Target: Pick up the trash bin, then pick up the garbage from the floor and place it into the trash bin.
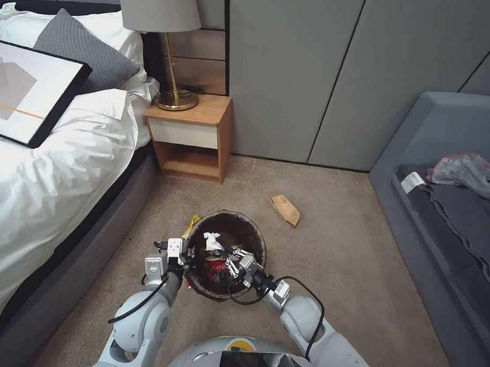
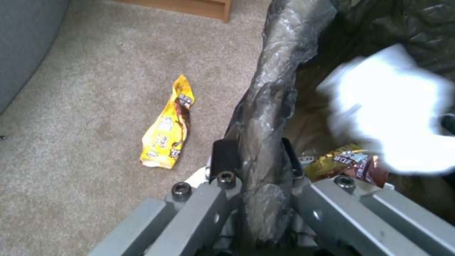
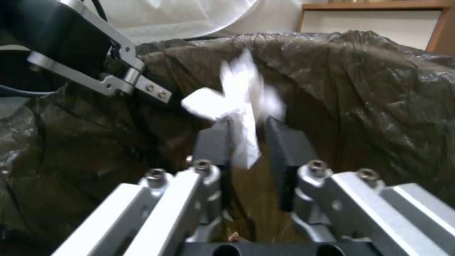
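Nearest us, our left gripper (image 2: 258,160) is pinched on the rim of the bin (image 1: 256,235), one finger outside and one inside, with the brown liner (image 2: 279,71) squeezed between them. We judge this hold serves two ends: it keeps the bin off or steady on the carpet (image 1: 339,251) beside us, and it keeps the mouth turned up and open toward the other arm.

Our right gripper (image 3: 249,142) reaches over the bin's mouth, its fingers a little apart with a white wad (image 3: 237,96) between them. The wad looks loosely caught or just slipping free; we cannot tell which. Holding it above the opening means it can only fall inside.

Inside the bin we see a red cup (image 1: 216,267) and a gold wrapper (image 2: 348,163), so part of the garbage is already in. On the carpet, a yellow wrapper (image 2: 168,131) lies just beside the bin on our left, and a tan paper (image 1: 285,210) lies farther off toward the wall. We judge the task well along, with at least three pieces left.
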### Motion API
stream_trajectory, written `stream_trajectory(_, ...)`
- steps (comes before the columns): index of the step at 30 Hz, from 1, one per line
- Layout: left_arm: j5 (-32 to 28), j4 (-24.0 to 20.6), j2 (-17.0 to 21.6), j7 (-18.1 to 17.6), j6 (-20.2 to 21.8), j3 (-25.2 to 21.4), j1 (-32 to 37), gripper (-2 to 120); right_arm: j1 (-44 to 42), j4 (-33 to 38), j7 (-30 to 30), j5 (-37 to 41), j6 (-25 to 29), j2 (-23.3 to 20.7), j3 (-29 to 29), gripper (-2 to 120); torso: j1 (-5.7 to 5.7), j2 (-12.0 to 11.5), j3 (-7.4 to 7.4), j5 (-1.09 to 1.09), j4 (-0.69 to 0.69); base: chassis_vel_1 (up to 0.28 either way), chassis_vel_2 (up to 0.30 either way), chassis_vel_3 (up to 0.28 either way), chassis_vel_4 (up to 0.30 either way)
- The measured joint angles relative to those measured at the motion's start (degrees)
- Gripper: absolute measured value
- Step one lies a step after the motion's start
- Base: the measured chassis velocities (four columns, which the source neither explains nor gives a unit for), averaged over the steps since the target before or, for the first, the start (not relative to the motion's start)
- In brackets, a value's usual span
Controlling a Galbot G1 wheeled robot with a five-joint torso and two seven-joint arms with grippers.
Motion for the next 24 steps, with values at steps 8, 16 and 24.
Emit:
stream_trajectory(8,-0.19,0.00,0.00,-0.02,0.07,-0.19,-0.32,0,0.36,-1.23,-0.23,-0.16,0.48,0.62,0.75,51,0.00,0.00,0.00,0.00,0.00,0.000,0.000,0.000,0.000)
stream_trajectory(16,-0.31,0.29,0.01,-0.03,0.09,-0.46,-0.42,0,0.18,-0.88,-0.50,-0.06,0.79,0.32,1.54,82,0.00,0.00,0.00,0.00,0.01,0.000,0.000,0.000,0.000)
stream_trajectory(24,-0.61,0.51,0.01,-0.03,0.09,-1.19,-0.60,0,-2.10,4.94,0.08,-0.59,2.93,0.63,4.70,100,0.00,0.00,0.00,0.00,0.00,0.000,0.000,0.000,0.000)
